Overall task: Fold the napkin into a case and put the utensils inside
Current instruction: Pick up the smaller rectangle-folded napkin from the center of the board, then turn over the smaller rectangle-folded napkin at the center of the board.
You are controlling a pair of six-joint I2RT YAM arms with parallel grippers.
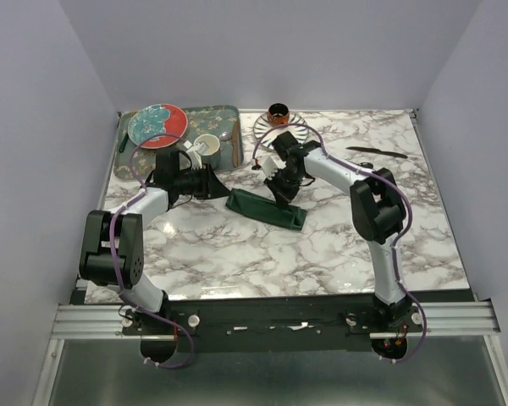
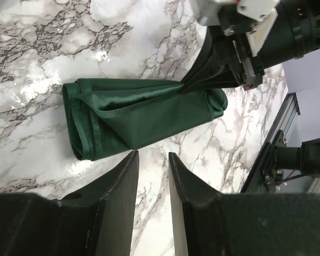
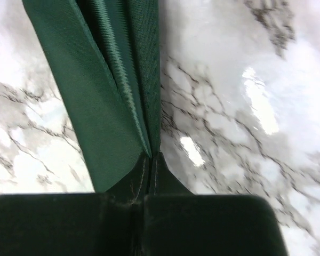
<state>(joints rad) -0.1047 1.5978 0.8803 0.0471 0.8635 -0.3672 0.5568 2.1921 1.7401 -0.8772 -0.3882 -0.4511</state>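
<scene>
At table (image 1: 237, 254) centre, right gripper (image 3: 151, 156) pinches folded napkin (image 2: 144, 120) edge, jaws closed on cloth; left gripper (image 2: 152, 154) hovers beside it, jaws parted.

Left fingers (image 2: 117, 197) slightly apart, raised; right fingers (image 3: 129, 184) tight together on the napkin (image 2: 149, 114).

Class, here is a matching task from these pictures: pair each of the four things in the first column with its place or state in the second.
1. napkin
2. right gripper
3. left gripper
4. knife

A. open, holding nothing
B. folded, lying on the table
C. lying toward the far right of the table
D. shut on the napkin's edge

Pairs: 1-B; 2-D; 3-A; 4-C
</scene>
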